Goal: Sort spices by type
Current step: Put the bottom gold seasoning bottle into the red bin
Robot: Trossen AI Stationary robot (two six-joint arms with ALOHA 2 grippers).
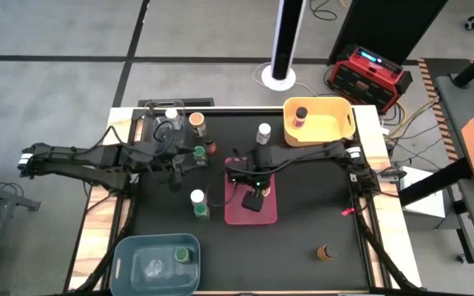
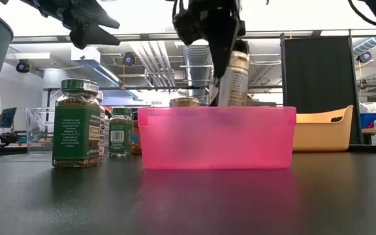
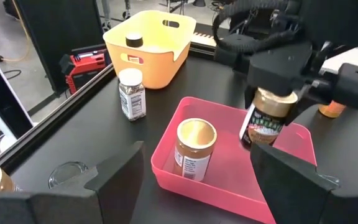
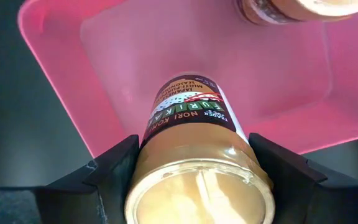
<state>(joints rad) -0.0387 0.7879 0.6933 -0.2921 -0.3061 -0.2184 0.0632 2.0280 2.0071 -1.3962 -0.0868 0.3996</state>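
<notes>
Black bench surface carries the bins. Right gripper (image 3: 272, 102) fingers clench a tan-lidded furikake jar (image 4: 194, 152), tilted above the pink bin (image 1: 235, 215), beside a matching jar (image 3: 194, 149) standing inside. Released tilted, it could tip or knock that neighbour. Left gripper (image 1: 179, 164) hovers nearby, fingers spread, empty.

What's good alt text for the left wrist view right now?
The right gripper holds a tan-lidded spice jar, tilted, over a pink bin where a second tan-lidded jar already stands upright. Beyond it on the black table are a white-lidded jar and a yellow bin containing a dark-lidded jar.
</notes>
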